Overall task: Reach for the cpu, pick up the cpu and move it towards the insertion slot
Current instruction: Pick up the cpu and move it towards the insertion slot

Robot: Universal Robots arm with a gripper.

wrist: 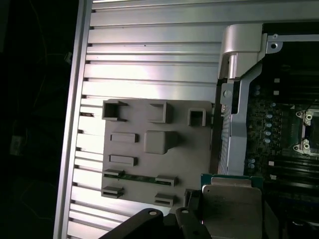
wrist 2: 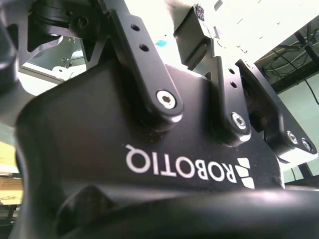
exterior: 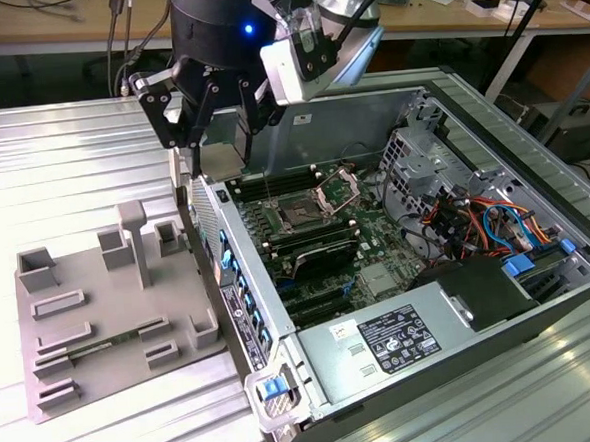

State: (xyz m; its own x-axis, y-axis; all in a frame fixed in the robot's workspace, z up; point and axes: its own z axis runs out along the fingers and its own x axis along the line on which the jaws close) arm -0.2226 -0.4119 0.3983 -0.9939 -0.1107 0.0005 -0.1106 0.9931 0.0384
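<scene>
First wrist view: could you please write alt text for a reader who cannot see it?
The end effector holds the cpu, a flat square chip with a silver top, above the edge of an open computer case. Beside the case, a grey tray with rectangular recesses lies on a ribbed metal table.

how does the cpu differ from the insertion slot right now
The cpu is a shiny silver square held up in the end effector near the case's edge; the insertion slot is a dark square set flat in the green board. The cpu looks solid and closed on top; the slot sits open, its metal bracket raised. Both are square.
</scene>
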